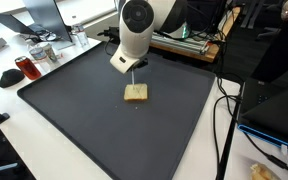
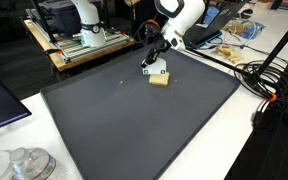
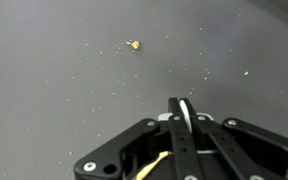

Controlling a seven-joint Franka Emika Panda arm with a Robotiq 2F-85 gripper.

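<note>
A white surface (image 1: 44,152) carries a large dark grey rectangular mat (image 1: 104,130) that fills most of both exterior views. A white Franka robot arm (image 1: 136,30) leans in over the far part of the mat. Its black pincer (image 3: 184,115) is nearly closed, jaws slightly apart. A thin pale sliver shows at their tips in the wrist view, part of a thin pale object gripped between the jaws.

1 small tan rectangular block (image 1: 135,93) lies flat on the mat, towards its far edge, directly under the pincer in an exterior view. In an exterior view (image 2: 159,79) the lower edge of the gripped object sits just beside the block's upper edge, though contact cannot be judged.

The wrist view shows 1 small yellowish crumb (image 3: 134,44) on the mat, well apart from the pincer, with pale specks scattered around it.
</note>
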